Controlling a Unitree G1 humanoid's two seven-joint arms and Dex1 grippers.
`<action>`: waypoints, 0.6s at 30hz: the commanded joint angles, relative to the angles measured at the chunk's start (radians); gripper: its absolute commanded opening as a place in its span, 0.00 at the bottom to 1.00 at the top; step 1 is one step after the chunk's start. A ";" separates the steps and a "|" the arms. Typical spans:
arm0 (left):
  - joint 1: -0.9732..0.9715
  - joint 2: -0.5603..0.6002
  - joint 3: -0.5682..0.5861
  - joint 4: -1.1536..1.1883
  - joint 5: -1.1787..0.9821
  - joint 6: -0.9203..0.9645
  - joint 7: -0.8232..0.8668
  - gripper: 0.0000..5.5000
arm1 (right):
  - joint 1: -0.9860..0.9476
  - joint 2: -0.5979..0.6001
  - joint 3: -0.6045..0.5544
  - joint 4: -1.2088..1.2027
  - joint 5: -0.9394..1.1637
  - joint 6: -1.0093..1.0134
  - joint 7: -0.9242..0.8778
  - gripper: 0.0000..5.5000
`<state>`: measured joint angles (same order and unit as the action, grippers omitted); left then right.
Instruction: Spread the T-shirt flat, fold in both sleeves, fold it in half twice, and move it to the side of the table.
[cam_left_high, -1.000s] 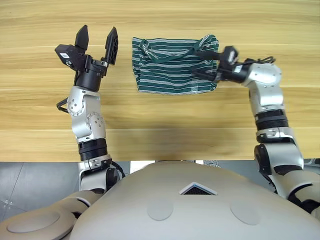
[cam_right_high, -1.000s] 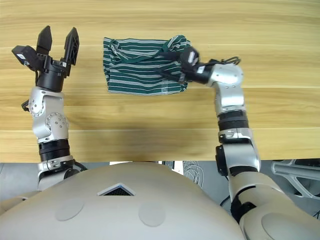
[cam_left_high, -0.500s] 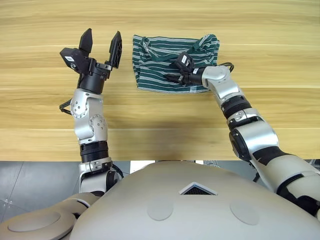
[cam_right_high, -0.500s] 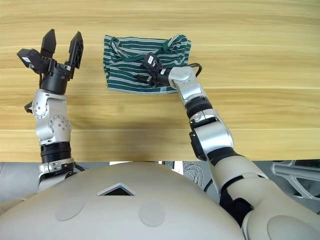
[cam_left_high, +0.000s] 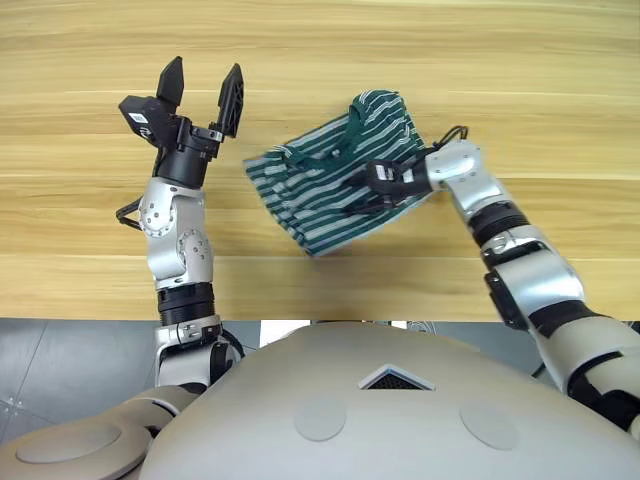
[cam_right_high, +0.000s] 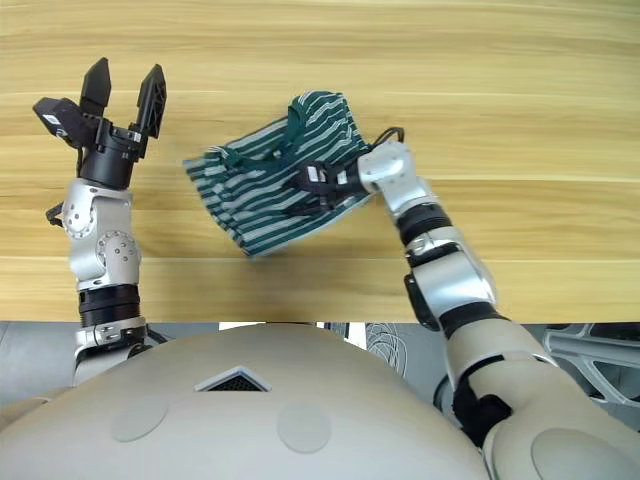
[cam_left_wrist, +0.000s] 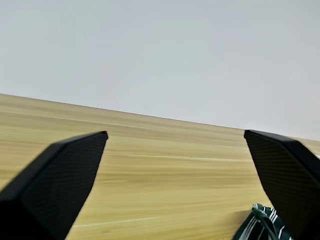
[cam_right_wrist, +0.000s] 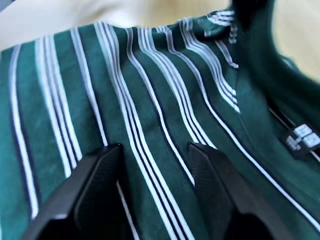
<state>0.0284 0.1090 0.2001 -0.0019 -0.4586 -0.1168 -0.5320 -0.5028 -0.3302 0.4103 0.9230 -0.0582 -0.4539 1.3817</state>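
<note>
Since the T-shirt (cam_left_high: 320, 195) already looks folded into a compact striped packet, we judge the step in hand to be the slide to the side of the counter (cam_left_high: 520, 60). It lies mid-counter, skewed. Its long axis runs on a diagonal, left end nearer the robot, right end farther off, with the fabric humped at the far corner.

Right claw (cam_left_high: 360, 190) sits directly on top of the packet, toward its right half, with the wrist coming in from the right. In the right wrist view its fingers (cam_right_wrist: 100, 185) are somewhat apart, tips down against the cloth, stripes lying flat between them. We read that as pressing rather than pinching, though a nipped fold underneath can't be ruled out.

Left claw (cam_left_high: 202, 88) hangs off the shirt's left corner, near but apart from it, pointing away from the robot, spread wide, holding nothing.

So the right arm is the one in contact, and any drag would go with its push. With this skew a corner would lead, and it could roll or come unfolded.
</note>
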 joint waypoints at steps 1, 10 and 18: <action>-0.024 -0.002 -0.026 0.005 0.018 0.008 0.011 0.90 | 0.002 -0.305 -0.012 0.063 0.082 -0.077 0.219 0.45; -0.020 -0.002 -0.049 -0.008 0.013 0.002 0.015 0.90 | -0.141 -0.331 -0.221 0.164 0.266 -0.086 0.146 0.45; -0.013 0.010 -0.047 -0.012 0.015 -0.001 0.014 0.90 | -0.041 -0.194 -0.157 0.271 0.038 -0.026 -0.138 0.45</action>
<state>0.0117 0.1062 0.1513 -0.0031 -0.4576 -0.1167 -0.5222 -0.5628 -0.5543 0.2235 1.1629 0.0420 -0.5196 1.3148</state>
